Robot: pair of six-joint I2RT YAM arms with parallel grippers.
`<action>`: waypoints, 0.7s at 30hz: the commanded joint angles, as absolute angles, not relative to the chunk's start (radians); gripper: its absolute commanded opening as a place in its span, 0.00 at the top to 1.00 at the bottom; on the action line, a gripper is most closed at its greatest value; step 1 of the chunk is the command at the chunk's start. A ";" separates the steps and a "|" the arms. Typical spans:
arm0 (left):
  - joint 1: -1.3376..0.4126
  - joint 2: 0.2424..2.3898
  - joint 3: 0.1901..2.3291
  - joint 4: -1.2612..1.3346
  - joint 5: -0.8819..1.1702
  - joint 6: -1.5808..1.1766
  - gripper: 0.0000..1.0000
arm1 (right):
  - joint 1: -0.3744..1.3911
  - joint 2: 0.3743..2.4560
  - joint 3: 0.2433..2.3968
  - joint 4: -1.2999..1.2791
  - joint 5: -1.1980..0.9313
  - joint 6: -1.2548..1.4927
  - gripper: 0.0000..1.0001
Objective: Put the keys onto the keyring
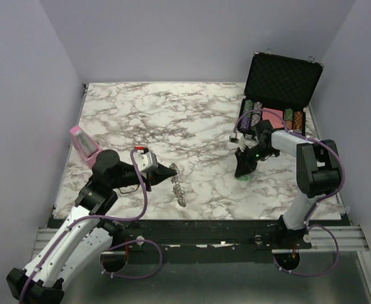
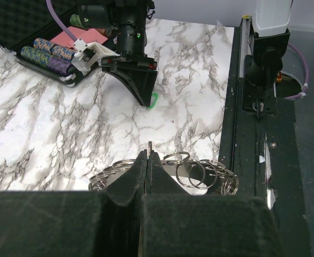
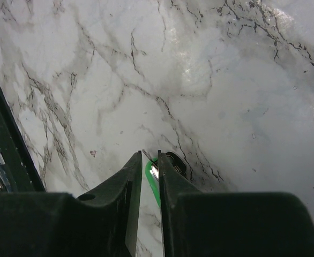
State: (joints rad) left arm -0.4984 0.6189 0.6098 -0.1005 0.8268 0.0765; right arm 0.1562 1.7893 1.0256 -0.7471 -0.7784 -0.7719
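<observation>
The marble tabletop (image 1: 173, 120) is seen from above, with an open black case (image 1: 280, 79) of poker chips (image 1: 254, 107) set at 1 o'clock and a pink object (image 1: 83, 144) at 9 o'clock. The left claw (image 1: 172, 170) is pressed together on the rim of the keyring (image 1: 180, 191), which is held on edge toward 6 o'clock, with smaller rings bunched along it. At 3 o'clock the right claw (image 1: 243, 172) is lowered to the surface, its fingers narrowly apart around a green key (image 3: 149, 182). Whether that key is clamped cannot be told. A black key (image 3: 174, 162) is seen just beside it.
</observation>
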 commanded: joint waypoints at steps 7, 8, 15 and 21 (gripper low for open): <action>-0.495 0.609 0.643 -0.072 0.834 0.087 1.00 | 0.169 1.753 1.025 -0.756 -0.764 -0.804 0.75; -0.495 0.607 0.643 -0.072 0.833 0.086 1.00 | 0.169 1.753 1.026 -0.758 -0.765 -0.807 0.75; -0.495 0.609 0.643 -0.072 0.833 0.087 1.00 | 0.172 1.756 1.025 -0.782 -0.773 -0.836 0.75; -0.495 0.606 0.643 -0.074 0.833 0.087 1.00 | 0.172 1.756 1.025 -0.787 -0.761 -0.841 0.75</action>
State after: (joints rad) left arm -0.4984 0.6189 0.6098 -0.1005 0.8272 0.0780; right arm 0.1646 1.7836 1.0256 -0.7616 -0.7776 -0.8158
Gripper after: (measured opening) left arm 0.009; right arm 0.253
